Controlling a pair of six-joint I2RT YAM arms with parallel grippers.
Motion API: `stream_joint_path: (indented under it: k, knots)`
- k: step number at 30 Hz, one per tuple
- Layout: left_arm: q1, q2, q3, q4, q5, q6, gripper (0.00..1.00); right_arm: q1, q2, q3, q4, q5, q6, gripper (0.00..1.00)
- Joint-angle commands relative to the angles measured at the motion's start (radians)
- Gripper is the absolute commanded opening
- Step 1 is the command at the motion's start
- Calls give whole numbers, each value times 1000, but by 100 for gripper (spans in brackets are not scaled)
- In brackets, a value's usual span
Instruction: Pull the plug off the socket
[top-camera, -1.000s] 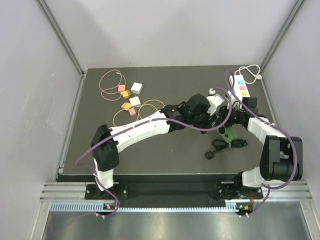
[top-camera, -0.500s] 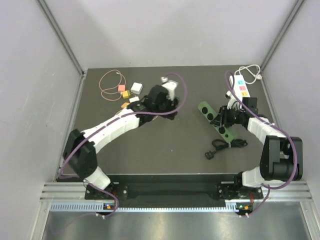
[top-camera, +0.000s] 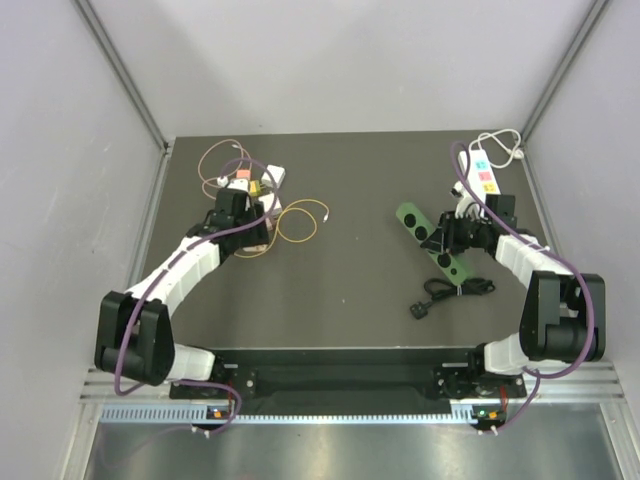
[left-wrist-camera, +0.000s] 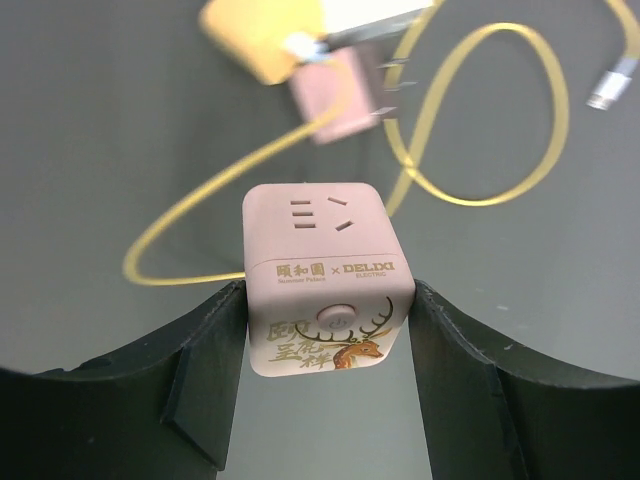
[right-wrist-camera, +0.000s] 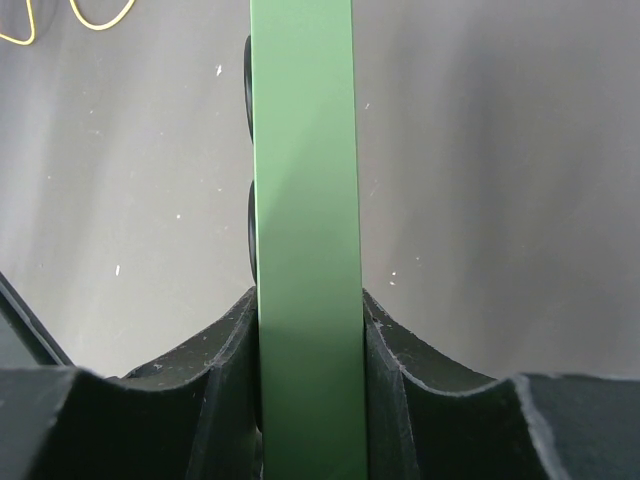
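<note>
My left gripper (left-wrist-camera: 328, 330) is shut on a pink cube socket (left-wrist-camera: 325, 280) printed with a deer; its slots are empty. Just beyond it a pink plug (left-wrist-camera: 335, 95) on a yellow cable (left-wrist-camera: 500, 190) lies loose on the mat, prongs bare, beside a yellow cube (left-wrist-camera: 262, 35). In the top view the left gripper (top-camera: 243, 225) is at the cube cluster at the left. My right gripper (top-camera: 452, 235) is shut on a green power strip (top-camera: 432, 240), which fills the middle of the right wrist view (right-wrist-camera: 305, 200) between the jaws.
A black plug (top-camera: 420, 310) and its coiled cable lie in front of the green strip. A white power strip (top-camera: 483, 170) sits at the back right. A white cube (top-camera: 275, 177) and a pink cable loop (top-camera: 215, 160) lie at the back left.
My left arm has swung from over the green strip across to the cube cluster at the left and now grips the pink cube socket. The right arm and green strip have not moved.
</note>
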Motion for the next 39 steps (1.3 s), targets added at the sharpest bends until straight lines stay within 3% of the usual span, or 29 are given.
stream_joint_path:
  k: [1,5,6,9,13,23,32,39]
  knots:
    - [61,-25,-24,94,-17,-11,0,-16,-21,22,57,-35,-14,0]
    - [105,21,-30,143,4,-10,1,-19,-21,22,57,-38,-14,0]
    - [117,74,-9,144,22,-5,13,-24,-22,22,55,-43,-14,0]
    - [119,109,20,135,35,-2,19,-29,-21,22,55,-47,-14,0]
    - [122,126,63,118,67,3,48,-35,-17,24,55,-52,-14,0]
    - [124,51,88,95,141,23,76,-50,-14,25,55,-61,-18,0]
    - [125,11,92,72,148,44,79,-82,-19,28,47,-72,-21,0]
    - [125,-143,86,83,320,32,80,-98,-18,73,28,-89,-1,0]
